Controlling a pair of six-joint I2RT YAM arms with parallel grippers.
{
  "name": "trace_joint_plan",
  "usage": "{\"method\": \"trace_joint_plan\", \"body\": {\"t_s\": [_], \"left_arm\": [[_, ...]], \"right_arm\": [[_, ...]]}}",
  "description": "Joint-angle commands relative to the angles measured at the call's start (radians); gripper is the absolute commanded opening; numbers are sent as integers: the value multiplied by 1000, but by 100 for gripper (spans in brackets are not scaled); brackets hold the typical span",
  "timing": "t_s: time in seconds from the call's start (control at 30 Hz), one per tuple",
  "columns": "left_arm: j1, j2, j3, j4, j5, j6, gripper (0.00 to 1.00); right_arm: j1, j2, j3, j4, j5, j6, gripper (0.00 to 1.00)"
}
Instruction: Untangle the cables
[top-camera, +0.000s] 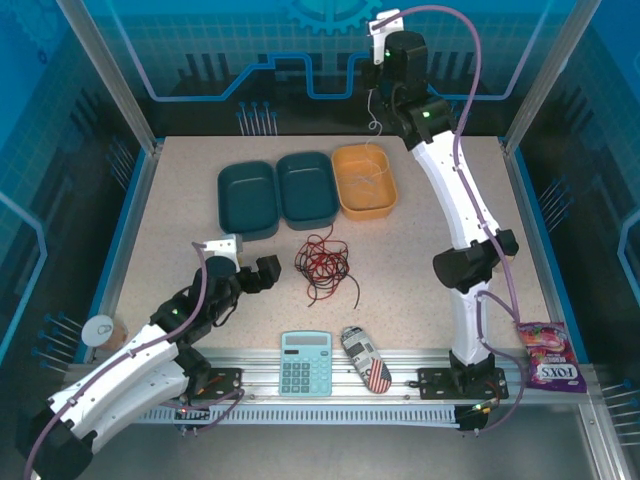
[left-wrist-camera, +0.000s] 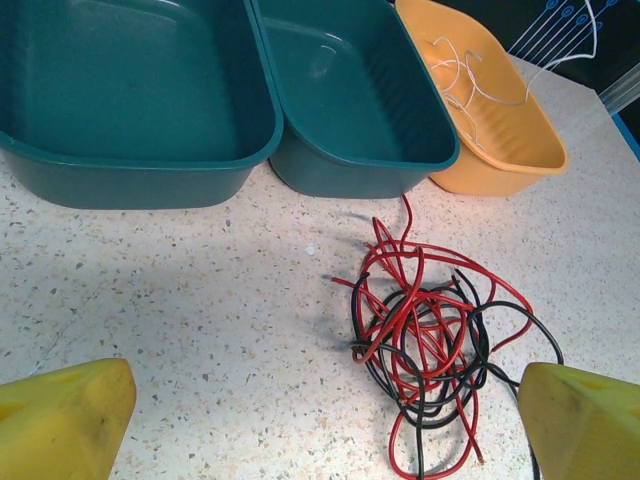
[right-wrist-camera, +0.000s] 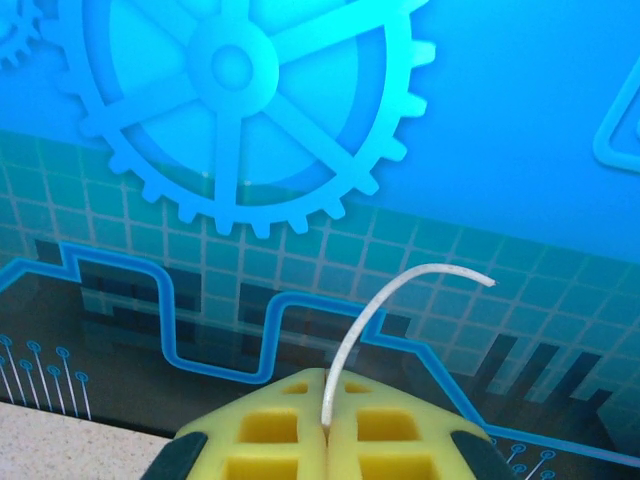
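Blue gear-and-circuit panels wall in a speckled worktop (top-camera: 190, 230) in the top view. Two teal bins (top-camera: 247, 198) and an orange bin (top-camera: 348, 195) stand in a row toward the back. Just in front of them lies the red and black tangle (top-camera: 322, 262), loose on the bare surface. The right end effector (top-camera: 380, 72) is raised high over the far edge, and a pale cable (top-camera: 373, 118) dangles from it toward the orange bin, where more pale wire lies coiled. The left end effector (top-camera: 262, 273) sits low, just left of the tangle.

From the left wrist, the yellow fingertips (left-wrist-camera: 65, 420) are spread wide with nothing between them. The red and black tangle (left-wrist-camera: 425, 340) lies ahead and to the right, near the right-hand fingertip, its strands threaded through one another. Pale wire (left-wrist-camera: 465, 85) rests inside the orange bin (left-wrist-camera: 520, 160).

From the right wrist, the right end effector (right-wrist-camera: 328, 425) is pressed together, pinching the pale cable (right-wrist-camera: 395, 300), whose free end curves up and away.

The step in hand looks like delivering the pale cable to the orange bin, with red and black not yet parted. Next, the right arm would need to lower and let go so the whole length falls inside the rim. The left would then have to close on a single outer loop (red looks easier to isolate) and draw it out slowly, so the black does not drag along.
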Motion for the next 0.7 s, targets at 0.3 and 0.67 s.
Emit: {"method": "trace_joint_plan", "body": {"t_s": [0.3, 0.67], "left_arm": [[11, -7, -11, 20, 13, -11, 99], [10, -7, -6, 19, 25, -14, 99]], "right_arm": [[-26, 1, -52, 30, 12, 5, 0], [-27, -11, -127, 22, -1, 17, 0]]}}
